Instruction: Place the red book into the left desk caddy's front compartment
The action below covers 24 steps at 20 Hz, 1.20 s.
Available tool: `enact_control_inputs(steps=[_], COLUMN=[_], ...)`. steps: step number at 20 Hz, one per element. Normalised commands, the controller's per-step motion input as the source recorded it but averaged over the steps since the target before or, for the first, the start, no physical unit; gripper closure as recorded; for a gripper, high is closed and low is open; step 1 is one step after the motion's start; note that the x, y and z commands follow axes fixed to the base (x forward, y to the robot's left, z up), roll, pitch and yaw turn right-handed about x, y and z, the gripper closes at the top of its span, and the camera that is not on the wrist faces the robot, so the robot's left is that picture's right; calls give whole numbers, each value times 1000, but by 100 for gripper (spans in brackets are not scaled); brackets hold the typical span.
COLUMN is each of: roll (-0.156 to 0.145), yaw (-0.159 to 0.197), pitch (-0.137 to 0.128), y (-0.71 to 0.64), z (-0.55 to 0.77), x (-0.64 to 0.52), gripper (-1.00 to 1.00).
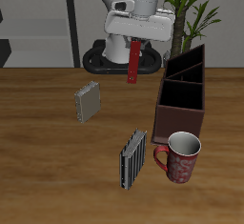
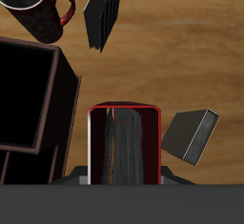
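Observation:
My gripper (image 1: 136,44) is shut on the red book (image 1: 134,62), which hangs upright in the air above the back of the table. The wrist view looks straight down the red book (image 2: 122,148), showing its dark-red covers and dark grey page edges. The left desk caddy (image 1: 176,123) is a long dark brown box with dividers, standing beside the hanging book and reaching toward the table's front. Its nearest-front compartment is open and looks empty. In the wrist view the left desk caddy (image 2: 65,99) lies right beside the book, apart from it.
A grey book (image 1: 89,101) (image 2: 189,135) lies on the table on the book's other side. A black-and-white striped book (image 1: 132,158) (image 2: 103,13) stands near the front edge next to a red patterned mug (image 1: 179,158) (image 2: 29,4). A potted plant (image 1: 195,4) stands behind the caddy.

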Motion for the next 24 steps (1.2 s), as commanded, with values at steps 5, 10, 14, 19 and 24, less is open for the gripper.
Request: enact_control_inputs(steps=[5,10,14,19,24], roll=[-42,-33,-15,27,6], yaw=[-53,-26,-39,-36,-48], pitch=[-11,21,-21,-12,-38], y=[121,209,124,33,13], z=[-54,-162,-20,19,115], x=[-320,-287,-260,-186,-219], gripper=[100,100,100,100,100])
